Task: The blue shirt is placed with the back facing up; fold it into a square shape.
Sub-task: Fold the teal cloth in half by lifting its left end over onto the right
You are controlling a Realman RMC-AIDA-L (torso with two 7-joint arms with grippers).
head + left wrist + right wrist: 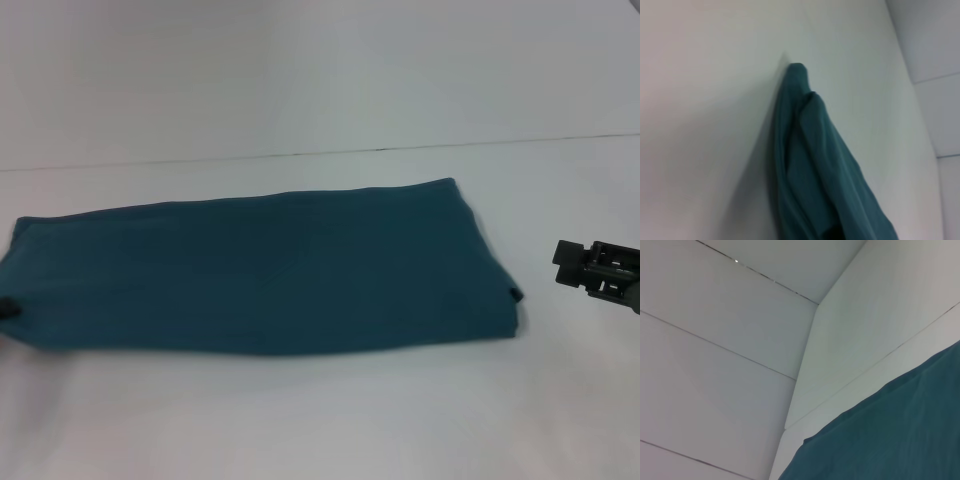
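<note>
One long fold looks done — the shirt point(255, 270) stretches as a band across the white table point(320, 420), its left end lifted, the right gripper point(598, 268) just beside its right end, jaw state untellable — so next comes halving it end to end.

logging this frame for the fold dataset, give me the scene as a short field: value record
shirt: blue shirt, already folded into a long band across the white table, its left end lifted
shirt face: plain, no lettering visible
left gripper: at the shirt's left end, mostly out of the head view; fingers not discernible
right gripper: hovering off the shirt's right end, not touching it
fold left: band not yet a square
</note>
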